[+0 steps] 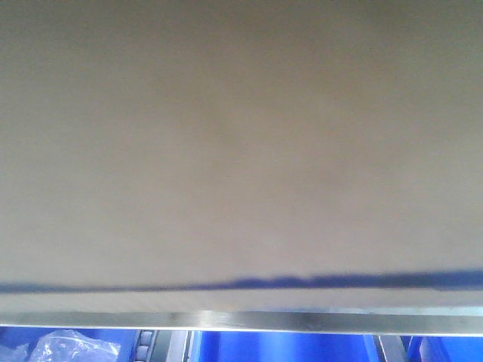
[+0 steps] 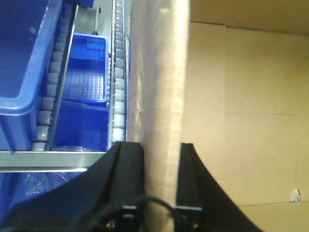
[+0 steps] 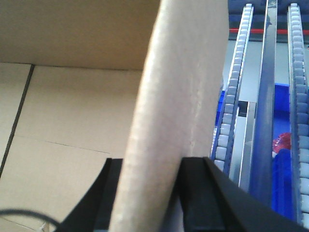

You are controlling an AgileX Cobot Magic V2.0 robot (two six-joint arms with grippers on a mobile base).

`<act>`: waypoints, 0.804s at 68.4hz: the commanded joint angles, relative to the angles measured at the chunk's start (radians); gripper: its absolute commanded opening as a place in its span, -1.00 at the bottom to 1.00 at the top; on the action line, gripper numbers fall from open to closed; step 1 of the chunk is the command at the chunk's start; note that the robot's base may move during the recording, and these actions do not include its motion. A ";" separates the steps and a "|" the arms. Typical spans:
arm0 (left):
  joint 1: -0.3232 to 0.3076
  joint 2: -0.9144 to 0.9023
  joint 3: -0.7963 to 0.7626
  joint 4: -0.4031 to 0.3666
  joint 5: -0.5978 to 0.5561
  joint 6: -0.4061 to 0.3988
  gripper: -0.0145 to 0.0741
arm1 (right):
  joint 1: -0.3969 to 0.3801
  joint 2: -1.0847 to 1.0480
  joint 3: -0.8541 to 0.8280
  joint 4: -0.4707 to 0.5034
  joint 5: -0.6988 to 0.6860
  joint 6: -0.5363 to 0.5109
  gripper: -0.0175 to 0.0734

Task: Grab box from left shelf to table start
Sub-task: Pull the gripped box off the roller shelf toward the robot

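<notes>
The box [image 1: 241, 151], brown cardboard, fills nearly the whole front view, close and blurred, with a dark line along its lower part. It sits just above the left shelf's silver front beam [image 1: 302, 322]. In the left wrist view my left gripper [image 2: 161, 150] is shut on the box's upright side wall [image 2: 161, 72], one black finger outside and one inside the open box. In the right wrist view my right gripper [image 3: 147, 166] pinches the opposite wall [image 3: 183, 72] the same way. The box's bare inside floor [image 2: 251, 121] shows.
Blue plastic bins [image 2: 87, 67] stand on roller tracks [image 2: 118, 72] beside the box on the left. More roller tracks [image 3: 234, 96] and blue bins [image 3: 282, 183] lie to its right. Below the beam are blue bins [image 1: 287, 347] and a clear plastic bag [image 1: 68, 348].
</notes>
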 commanded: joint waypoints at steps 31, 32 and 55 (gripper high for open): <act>-0.007 0.011 0.192 -0.058 -0.159 -0.023 -0.90 | -0.003 0.017 -0.029 0.000 -0.139 -0.002 -0.49; -0.007 0.011 0.199 -0.058 -0.159 -0.023 -0.90 | -0.003 0.017 -0.029 0.000 -0.139 -0.002 -0.49; -0.007 0.011 0.341 -0.058 -0.159 -0.023 -0.90 | -0.003 0.017 -0.029 0.000 -0.139 -0.002 -0.49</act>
